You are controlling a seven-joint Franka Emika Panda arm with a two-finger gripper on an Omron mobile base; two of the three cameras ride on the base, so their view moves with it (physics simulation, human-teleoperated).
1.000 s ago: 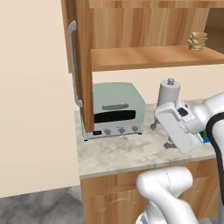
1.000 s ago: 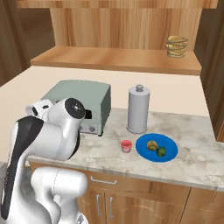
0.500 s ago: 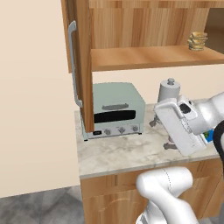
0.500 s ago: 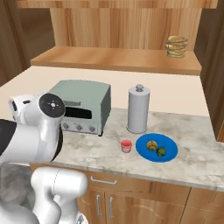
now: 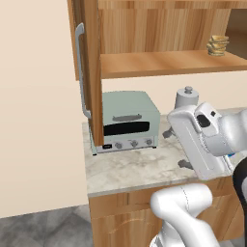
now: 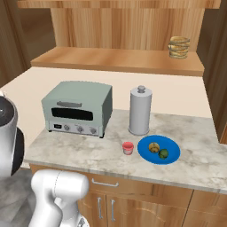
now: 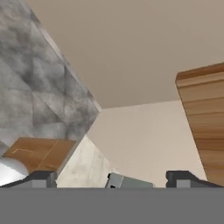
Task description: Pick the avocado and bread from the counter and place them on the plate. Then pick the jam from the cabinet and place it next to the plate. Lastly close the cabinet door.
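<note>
1. The counter (image 6: 88,153) ends at a square left edge just beyond the toaster oven (image 6: 77,109); past that edge there is bare wall and grey floor.
2. The front strip of the worktop, from below the toaster oven to the jam (image 6: 127,148), is bare stone.
3. The cabinet (image 5: 159,34) door (image 5: 89,72) stands open, edge-on over the counter's left end, with its long grey handle (image 5: 82,72) facing the wall. Its lower edge overlaps the toaster oven's left front corner in the left base view.
4. The inner shelf is bare apart from a stack of tan discs (image 6: 179,47) at its far right.
5. The plate (image 6: 158,149) lies right of centre and carries the bread (image 6: 154,147) and the avocado (image 6: 164,154) side by side. The jam stands just beside its left rim; contact cannot be confirmed.
6. A steel canister (image 6: 140,111) stands upright behind the plate and jam.
7. The arm is folded above the counter's front right in the left base view, the hand turned toward the door side.
8. The gripper (image 7: 116,177) has its jaws spread wide with nothing between them; its fingertips (image 7: 41,178) frame wall, floor and the wooden door edge.
</note>
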